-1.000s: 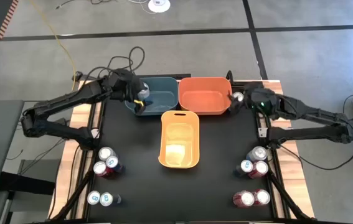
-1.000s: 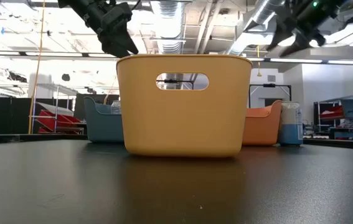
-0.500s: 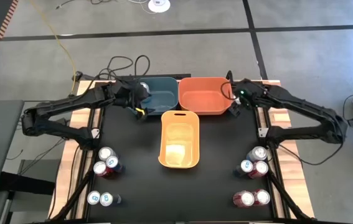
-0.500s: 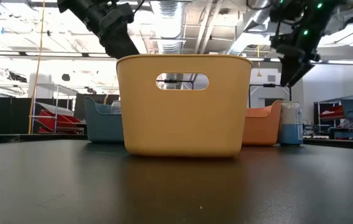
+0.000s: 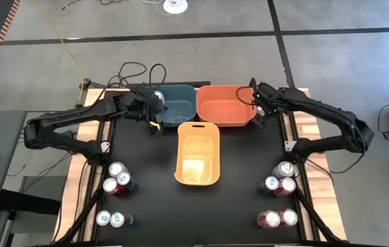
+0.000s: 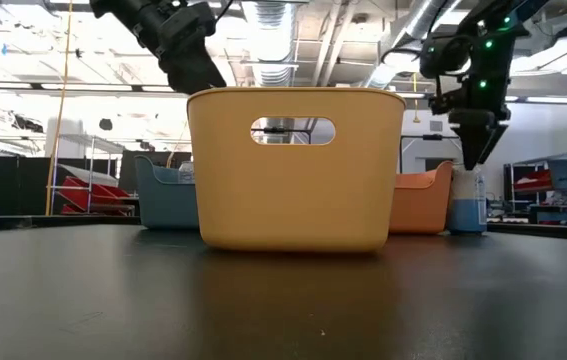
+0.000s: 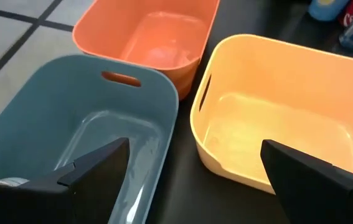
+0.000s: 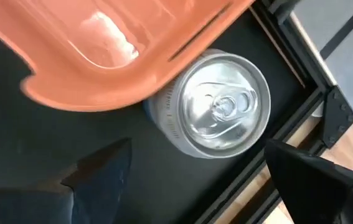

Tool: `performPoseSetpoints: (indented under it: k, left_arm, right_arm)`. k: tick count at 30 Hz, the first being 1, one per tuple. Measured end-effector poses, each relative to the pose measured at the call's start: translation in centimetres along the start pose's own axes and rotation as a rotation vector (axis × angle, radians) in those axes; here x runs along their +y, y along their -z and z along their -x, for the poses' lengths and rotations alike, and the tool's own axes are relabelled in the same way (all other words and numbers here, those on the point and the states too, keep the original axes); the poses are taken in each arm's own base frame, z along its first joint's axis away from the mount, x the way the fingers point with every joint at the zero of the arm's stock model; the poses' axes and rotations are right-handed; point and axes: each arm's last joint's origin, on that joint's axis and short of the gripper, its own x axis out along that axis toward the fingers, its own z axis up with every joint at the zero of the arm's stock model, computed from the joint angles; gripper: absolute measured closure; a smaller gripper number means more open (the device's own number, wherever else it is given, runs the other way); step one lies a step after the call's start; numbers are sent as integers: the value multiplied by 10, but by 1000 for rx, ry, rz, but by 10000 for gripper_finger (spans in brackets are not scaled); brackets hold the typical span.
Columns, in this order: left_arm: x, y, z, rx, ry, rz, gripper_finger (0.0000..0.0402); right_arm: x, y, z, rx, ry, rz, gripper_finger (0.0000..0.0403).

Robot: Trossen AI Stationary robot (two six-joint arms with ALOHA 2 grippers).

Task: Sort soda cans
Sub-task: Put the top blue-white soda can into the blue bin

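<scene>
My right gripper (image 5: pixel 257 116) hangs open, pointing down, just above a white-and-blue soda can (image 6: pixel 466 200) that stands on its base on the table against the orange bin's (image 5: pixel 225 103) right end. In the right wrist view its silver top (image 8: pixel 223 106) lies ahead of my gripper (image 8: pixel 195 168), partly under the bin's rim. My left gripper (image 5: pixel 154 110) is open over the left end of the blue bin (image 5: pixel 177 106). A silver can top (image 5: pixel 158 95) shows there, and its rim (image 7: pixel 2 182) beside my left finger.
An empty yellow bin (image 5: pixel 197 152) stands mid-table, nearer than the blue and orange bins. Several cans stand in groups near the left edge (image 5: pixel 117 180), (image 5: pixel 110 218) and the right edge (image 5: pixel 282 178), (image 5: pixel 276 218). Bare black table lies between these groups.
My right gripper has stayed near the orange bin's right end, tipped to point straight down, and come down over the can beside that bin. The can has stayed in place.
</scene>
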Motion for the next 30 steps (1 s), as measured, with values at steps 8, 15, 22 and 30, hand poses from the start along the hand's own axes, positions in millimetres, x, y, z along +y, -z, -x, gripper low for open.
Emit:
performPoseSetpoints:
  k: [8,15,22,30]
  left_arm:
    - [0,-3,0,-36,-3,-13,42]
    - [0,-4,0,-38,-3,-8,42]
    - [0,-4,0,-41,-4,-16,42]
    - [0,-4,0,-43,-6,-36,42]
  right_arm:
    - [-18,-9,-18,17,6,48,12]
    - [-24,-16,-33,21,-122,55,18]
    - [-23,-17,-36,33,-124,58,85]
    - [-22,-13,-28,23,-125,27,139]
